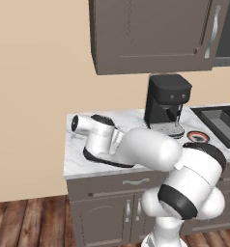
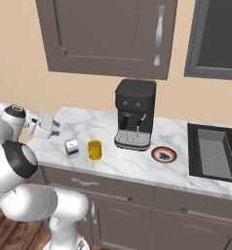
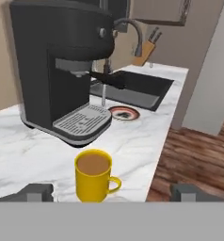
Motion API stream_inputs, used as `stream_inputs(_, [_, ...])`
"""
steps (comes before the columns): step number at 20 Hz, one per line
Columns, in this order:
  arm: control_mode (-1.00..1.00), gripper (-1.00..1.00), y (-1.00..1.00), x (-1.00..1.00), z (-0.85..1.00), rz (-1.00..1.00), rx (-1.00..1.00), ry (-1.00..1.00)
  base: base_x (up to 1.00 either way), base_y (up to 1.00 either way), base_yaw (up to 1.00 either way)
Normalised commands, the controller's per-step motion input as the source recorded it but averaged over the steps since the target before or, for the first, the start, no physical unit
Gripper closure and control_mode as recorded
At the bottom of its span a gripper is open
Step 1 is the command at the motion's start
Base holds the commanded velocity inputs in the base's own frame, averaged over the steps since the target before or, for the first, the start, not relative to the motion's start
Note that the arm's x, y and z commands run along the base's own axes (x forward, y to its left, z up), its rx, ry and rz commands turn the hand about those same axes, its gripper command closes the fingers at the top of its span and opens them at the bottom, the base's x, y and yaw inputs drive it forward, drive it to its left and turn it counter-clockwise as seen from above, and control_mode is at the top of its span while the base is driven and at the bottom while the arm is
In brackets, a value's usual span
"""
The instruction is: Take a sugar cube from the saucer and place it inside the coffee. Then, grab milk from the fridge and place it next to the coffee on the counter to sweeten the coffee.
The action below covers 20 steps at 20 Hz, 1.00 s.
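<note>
Milk carton: small gable-top, stood upright on the counter just beside the coffee. Judged light, thin-walled and crushable; best held across its flat sides, mid-body. Gripper: fingers spread wide, holding nothing, near the carton. Counter: white veined marble, probably slick. Also present: saucer, black coffee machine, sink, grey-brown wall cabinets, wood floor.

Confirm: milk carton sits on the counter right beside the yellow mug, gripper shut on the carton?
Not quite. The milk carton does stand on the counter beside the yellow mug, but the gripper is open and clear of it, as the right base view shows.
</note>
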Motion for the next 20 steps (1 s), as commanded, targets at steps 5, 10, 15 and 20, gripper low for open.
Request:
stream_inputs(5, [-1.00, -1.00, -0.82, -1.00, 0.92, 0.00, 0.08, -0.53, 0.00, 0.00, 0.00])
stream_inputs(10, [-1.00, -1.00, -1.00, -1.00, 0.80, 0.02, 0.13, -0.55, 0.00, 0.00, 0.00])
stream_inputs(15, [-1.00, -1.00, -1.00, -1.00, 0.45, 0.01, 0.24, -0.39, 0.00, 0.00, 0.00])
stream_inputs(20, [-1.00, -1.00, -1.00, -0.98, 0.20, 0.00, 0.29, -0.26, 0.00, 0.00, 0.00])
